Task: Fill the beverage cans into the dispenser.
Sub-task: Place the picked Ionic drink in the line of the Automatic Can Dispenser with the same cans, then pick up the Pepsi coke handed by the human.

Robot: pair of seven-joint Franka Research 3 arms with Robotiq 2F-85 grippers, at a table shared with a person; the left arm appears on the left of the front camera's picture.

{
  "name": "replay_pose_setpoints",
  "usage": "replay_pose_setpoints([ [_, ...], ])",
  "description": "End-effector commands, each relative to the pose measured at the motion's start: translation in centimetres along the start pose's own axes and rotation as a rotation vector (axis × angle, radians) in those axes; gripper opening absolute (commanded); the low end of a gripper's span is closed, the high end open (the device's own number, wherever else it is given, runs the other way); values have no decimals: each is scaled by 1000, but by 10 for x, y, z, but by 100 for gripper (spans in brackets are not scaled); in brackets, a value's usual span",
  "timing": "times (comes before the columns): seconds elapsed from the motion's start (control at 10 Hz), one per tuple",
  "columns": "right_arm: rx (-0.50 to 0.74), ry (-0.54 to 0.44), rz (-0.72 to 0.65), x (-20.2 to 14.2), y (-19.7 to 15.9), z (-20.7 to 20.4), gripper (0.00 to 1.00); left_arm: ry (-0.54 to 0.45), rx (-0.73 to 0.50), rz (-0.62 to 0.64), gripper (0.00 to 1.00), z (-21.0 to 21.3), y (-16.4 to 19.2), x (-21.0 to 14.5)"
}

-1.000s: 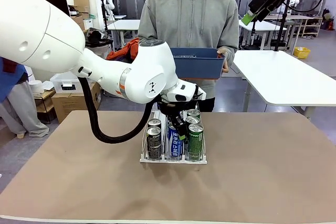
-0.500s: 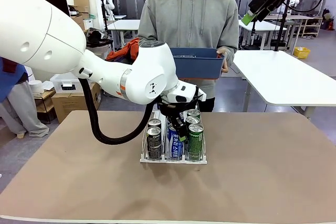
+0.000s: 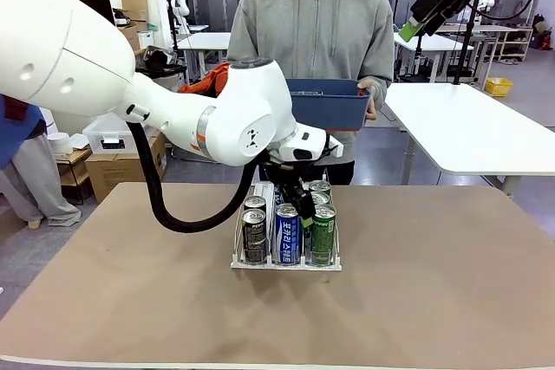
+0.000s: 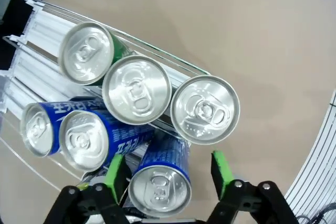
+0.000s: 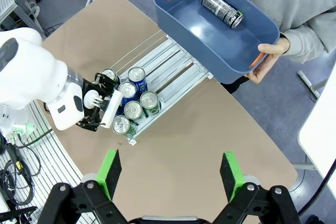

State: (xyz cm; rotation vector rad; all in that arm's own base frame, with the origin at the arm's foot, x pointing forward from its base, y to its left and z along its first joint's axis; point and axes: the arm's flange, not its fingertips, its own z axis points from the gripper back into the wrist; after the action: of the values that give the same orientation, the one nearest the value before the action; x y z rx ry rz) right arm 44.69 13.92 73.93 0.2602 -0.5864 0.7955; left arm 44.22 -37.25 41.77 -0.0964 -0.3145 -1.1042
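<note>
Two green pads of the left gripper point(image 4: 167, 167) stand parted either side of a blue-and-white can point(image 4: 157, 190), loose around it, a gap showing at one pad. That can stands upright in the middle lane of the dispenser point(image 3: 286, 263) among seven other cans point(image 4: 136, 88). High above the table point(image 5: 210, 145), the right gripper point(image 5: 170, 174) gapes wide, holding nothing. Beyond the dispenser a person point(image 3: 316, 32) holds a blue bin point(image 5: 210, 51) with one black can point(image 5: 221, 8) lying inside
</note>
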Motion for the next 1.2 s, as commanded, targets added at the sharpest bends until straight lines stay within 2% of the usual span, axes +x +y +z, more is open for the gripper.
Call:
replay_pose_setpoints([
  [0.0, 5, 7, -1, -1, 1, 1, 100, -2, 80, 38, 100, 14, -2, -6],
  [0.1, 5, 7, -1, -1, 1, 1, 100, -2, 93, 27, 100, 20, -5, -6],
  [0.2, 5, 7, -1, -1, 1, 1, 100, -9, 24, 16, 100, 10, 0, 1],
  [1.0, 5, 7, -1, -1, 1, 1, 100, -2, 33, 22, 98, 8, 0, 2],
  [1.1, 5, 7, -1, -1, 1, 1, 100, -16, 2, 42, 100, 20, 1, -2],
])
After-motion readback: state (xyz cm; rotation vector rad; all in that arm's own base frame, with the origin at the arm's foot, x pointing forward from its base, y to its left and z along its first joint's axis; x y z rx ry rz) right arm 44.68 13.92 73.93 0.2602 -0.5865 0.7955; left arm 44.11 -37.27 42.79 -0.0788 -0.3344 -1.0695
